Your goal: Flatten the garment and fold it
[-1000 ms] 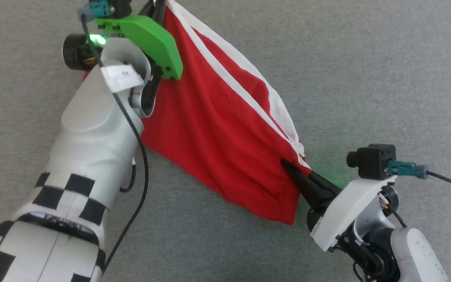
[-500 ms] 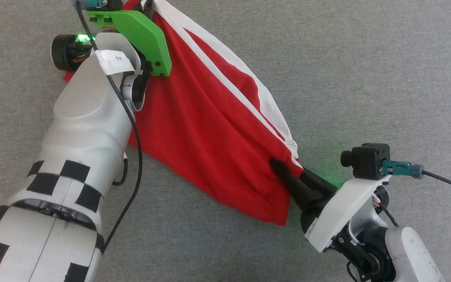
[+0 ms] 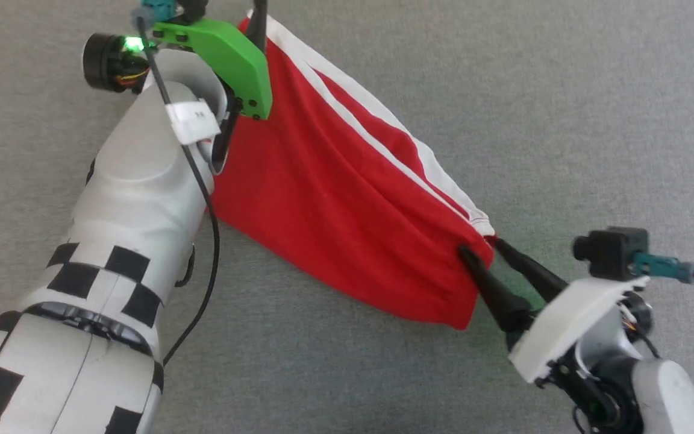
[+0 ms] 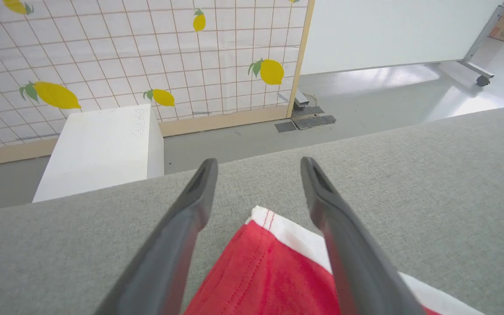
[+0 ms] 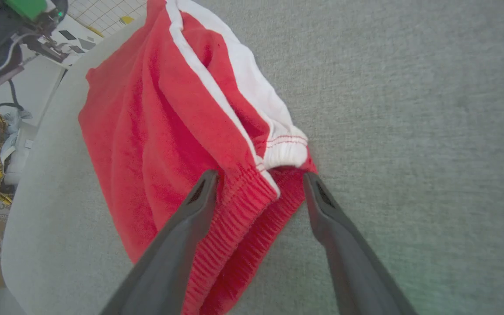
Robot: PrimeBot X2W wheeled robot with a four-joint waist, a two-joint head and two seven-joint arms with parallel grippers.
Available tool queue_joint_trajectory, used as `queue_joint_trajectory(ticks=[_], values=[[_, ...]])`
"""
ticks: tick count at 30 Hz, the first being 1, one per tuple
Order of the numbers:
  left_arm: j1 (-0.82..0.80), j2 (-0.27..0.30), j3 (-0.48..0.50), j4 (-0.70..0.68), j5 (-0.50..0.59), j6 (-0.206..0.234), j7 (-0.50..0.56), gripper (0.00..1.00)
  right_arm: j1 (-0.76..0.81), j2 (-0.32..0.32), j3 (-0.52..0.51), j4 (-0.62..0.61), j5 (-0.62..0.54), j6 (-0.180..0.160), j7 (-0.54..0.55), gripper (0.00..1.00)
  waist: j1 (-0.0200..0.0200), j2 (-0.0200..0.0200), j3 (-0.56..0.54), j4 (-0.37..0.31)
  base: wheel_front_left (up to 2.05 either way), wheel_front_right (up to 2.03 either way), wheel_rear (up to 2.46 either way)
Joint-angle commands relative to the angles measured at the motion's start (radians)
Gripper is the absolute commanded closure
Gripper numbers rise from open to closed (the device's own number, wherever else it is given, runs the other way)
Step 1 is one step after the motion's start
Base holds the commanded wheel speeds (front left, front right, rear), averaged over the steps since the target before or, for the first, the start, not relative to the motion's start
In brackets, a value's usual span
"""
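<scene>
The garment, bright red with white trim stripes, lies rumpled and slantwise on the grey table. My left gripper is open at its far corner; the red and white corner rests on the table between the fingers, untouched. One dark left finger shows past the green bracket. My right gripper is open at the near corner. Its jaws straddle the ribbed waistband without pinching it.
The table's far edge runs just beyond the left fingertips. Past it stand a white box, a lemon-patterned screen and a white board. Bare grey table spreads to the right of the garment.
Both grippers have gone from shut on the garment's corners to open and let it go. The right gripper has drawn slightly back, and the cloth has settled lower onto the table.
</scene>
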Motion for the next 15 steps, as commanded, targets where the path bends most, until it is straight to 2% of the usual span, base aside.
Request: queue_joint_trajectory(ticks=[1,3,9,15], values=[[0.017,0.02,-0.014,-0.05,0.028,-0.019,-0.027,0.0,0.04,-0.001,-0.032,-0.025,-0.055,-0.002,0.027,0.0,-0.0001,0.0,-0.075,0.037,0.0,0.0,0.0],[0.05,0.036,-0.004,-0.1,0.032,-0.021,-0.031,0.0,0.059,-0.001,-0.041,-0.042,-0.098,-0.002,0.041,0.0,-0.0001,0.0,-0.099,0.048,0.0,0.0,0.0],[0.275,0.11,0.096,-0.408,0.052,0.01,-0.033,0.0,0.122,-0.001,-0.057,-0.083,-0.166,-0.002,0.078,0.0,-0.0001,0.0,-0.164,0.084,0.0,0.0,0.0],[0.576,0.161,0.193,-0.661,0.057,0.071,-0.033,0.0,0.197,-0.001,-0.041,-0.109,-0.251,-0.002,0.14,0.0,-0.0001,0.0,-0.228,0.115,0.0,0.0,0.0]])
